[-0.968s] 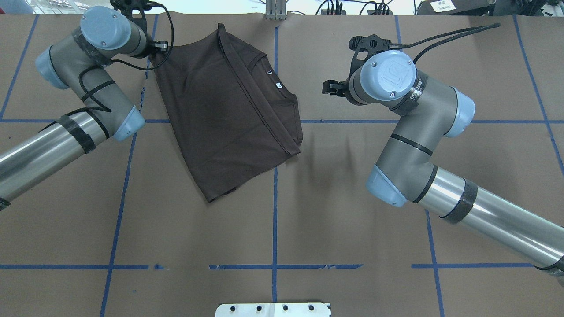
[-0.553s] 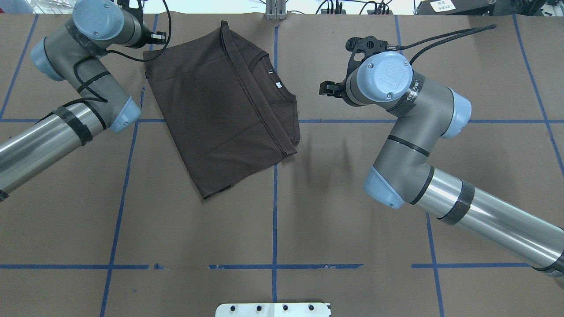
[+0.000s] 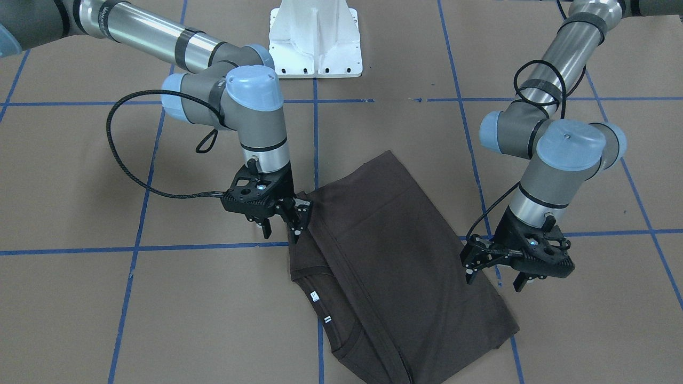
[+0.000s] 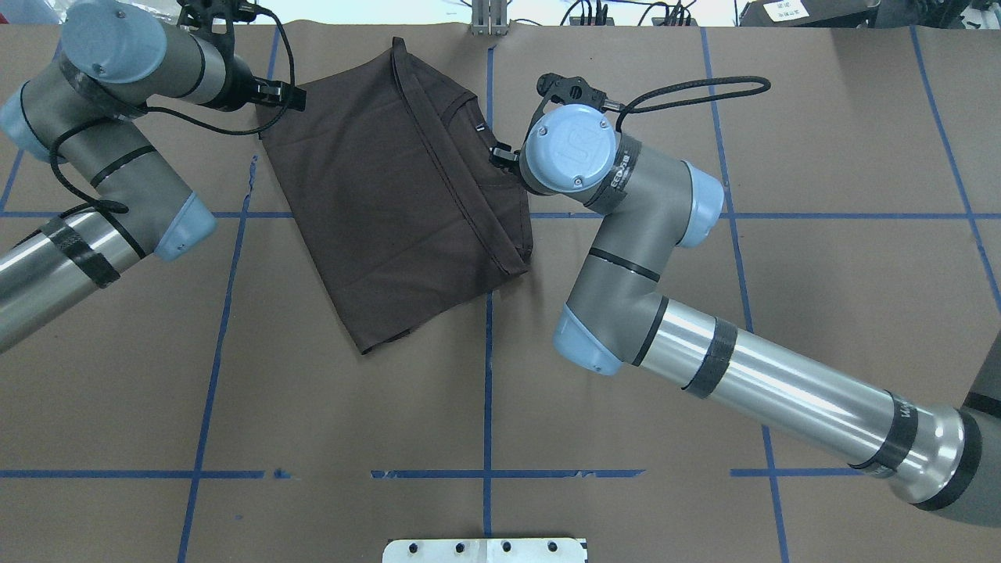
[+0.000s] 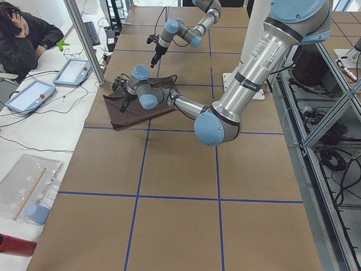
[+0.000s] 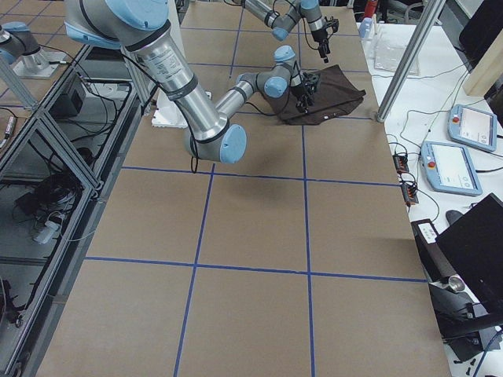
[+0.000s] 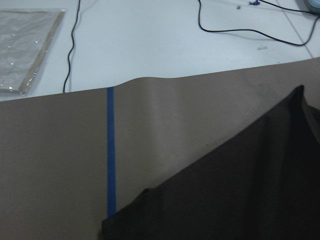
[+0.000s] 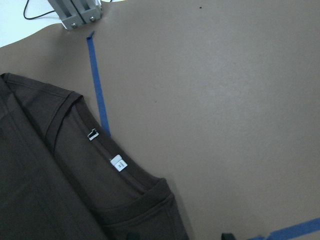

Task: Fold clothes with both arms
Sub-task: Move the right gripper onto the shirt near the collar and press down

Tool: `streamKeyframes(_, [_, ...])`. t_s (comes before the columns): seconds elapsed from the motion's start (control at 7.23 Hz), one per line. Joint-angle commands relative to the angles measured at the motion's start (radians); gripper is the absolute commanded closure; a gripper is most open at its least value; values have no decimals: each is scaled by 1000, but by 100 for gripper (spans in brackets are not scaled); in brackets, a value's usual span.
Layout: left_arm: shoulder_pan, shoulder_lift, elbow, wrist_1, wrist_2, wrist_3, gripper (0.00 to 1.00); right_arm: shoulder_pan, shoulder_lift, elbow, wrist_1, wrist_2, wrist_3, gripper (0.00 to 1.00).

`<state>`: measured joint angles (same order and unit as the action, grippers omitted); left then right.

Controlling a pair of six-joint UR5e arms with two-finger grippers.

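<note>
The brown-papered tabletop carries the T-shirt on its far half, away from the robot. It lies flat and doubled over, collar end toward the right arm. The left arm reaches to the opposite side.

The right gripper is spread, its fingers straddling the cloth's edge just beside the neck. The left gripper is spread too, hovering at the opposite edge near the far corner. Neither pinches anything.

This looks like taking hold for the next fold. Each gripper should drop low enough to catch every layer and close at matching points. Both should then lift together with the cloth taut, so the white tag side does not lag and skew the crease.
</note>
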<state>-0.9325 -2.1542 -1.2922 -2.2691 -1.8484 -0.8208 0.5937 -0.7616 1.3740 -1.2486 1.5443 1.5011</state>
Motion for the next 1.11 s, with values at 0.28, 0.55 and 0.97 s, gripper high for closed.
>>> streamKeyframes(0.28, [3, 13, -9, -7, 0, 0, 0, -45, 15, -108, 83, -29, 11, 45])
streamKeyframes(0.55, [3, 13, -9, -9, 0, 0, 0, -55, 15, -142, 64, -45, -19, 45])
streamKeyframes(0.97, [3, 14, -7, -9, 0, 2, 0, -55, 16, -142, 63, -46, -19, 46])
